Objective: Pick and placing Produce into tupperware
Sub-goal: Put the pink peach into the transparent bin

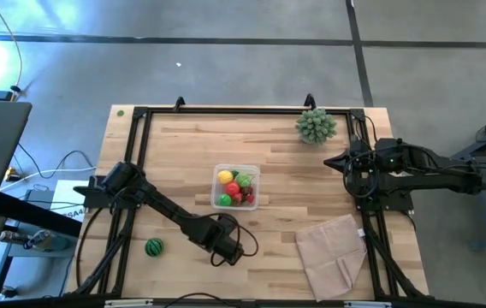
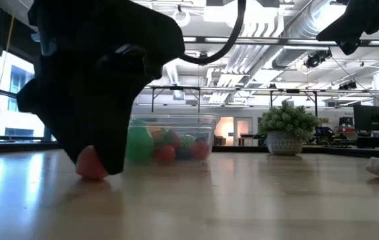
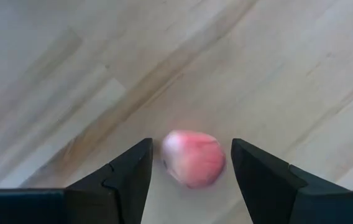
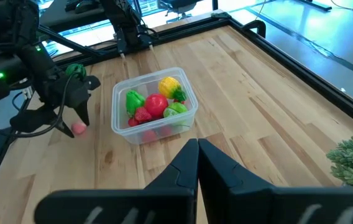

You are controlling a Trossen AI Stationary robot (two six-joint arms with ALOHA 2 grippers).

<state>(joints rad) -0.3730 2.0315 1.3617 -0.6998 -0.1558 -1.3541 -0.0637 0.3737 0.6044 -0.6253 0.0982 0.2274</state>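
A small pink-red fruit [image 3: 193,158] lies on the wooden table near its near edge. My left gripper [image 3: 192,163] is open and points down over it, with one finger on each side and a narrow gap at both. In the low view the fruit [image 2: 91,165] peeks out beside the dark gripper [image 2: 106,143]; the high view hides it under the gripper [image 1: 228,249]. The clear tupperware [image 1: 236,186] stands mid-table holding a yellow lemon, a red tomato and green pieces [image 4: 155,106]. A green striped melon ball [image 1: 154,247] rests on the table, left of the gripper. My right gripper [image 4: 197,152] is shut, raised at the table's right side.
A spiky pale-green plant ball [image 1: 316,126] stands at the far right corner. A beige folded cloth [image 1: 333,252] lies at the near right. A black frame [image 1: 226,111] runs round the table's far and side edges. Bare wood lies between the tupperware and the cloth.
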